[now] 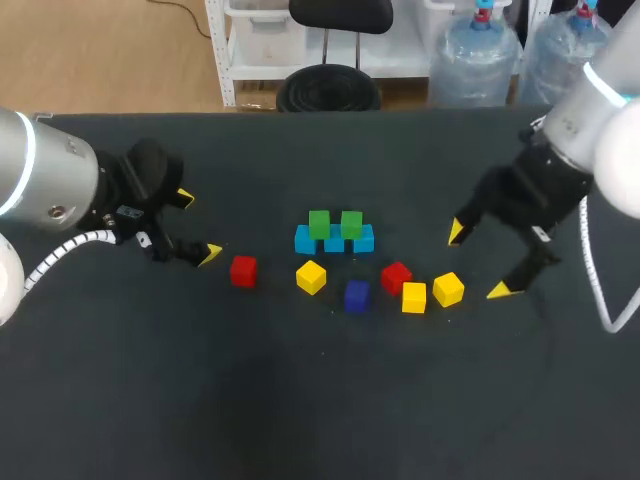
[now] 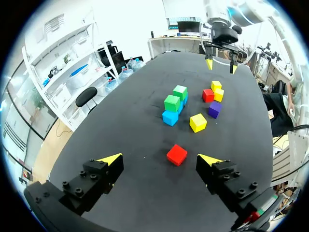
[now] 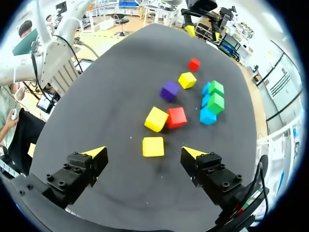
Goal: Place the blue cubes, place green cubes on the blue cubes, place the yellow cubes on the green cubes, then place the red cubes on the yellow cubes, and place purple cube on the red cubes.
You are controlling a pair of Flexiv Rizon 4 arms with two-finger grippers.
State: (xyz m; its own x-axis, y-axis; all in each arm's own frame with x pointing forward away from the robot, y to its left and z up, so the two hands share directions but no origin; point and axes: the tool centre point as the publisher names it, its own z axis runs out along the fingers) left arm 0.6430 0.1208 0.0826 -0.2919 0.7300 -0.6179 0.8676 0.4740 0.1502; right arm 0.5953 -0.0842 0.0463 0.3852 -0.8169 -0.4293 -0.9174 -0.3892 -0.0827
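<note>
At the left of the head view, the left gripper point(image 1: 197, 226) is seen spread wide over the table point(image 1: 300, 420), with nothing gripped. At the right, the right gripper point(image 1: 478, 261) is likewise wide open and empty. Three blue cubes point(image 1: 335, 242) are set in a narrowly spaced row at the frame's centre, and two green cubes point(image 1: 319, 223) are stacked on them. Below the row, three yellow cubes point(image 1: 311, 277), two red cubes point(image 1: 243, 271) and one purple cube point(image 1: 356, 295) are scattered, the leftmost red one near the left gripper.
</note>
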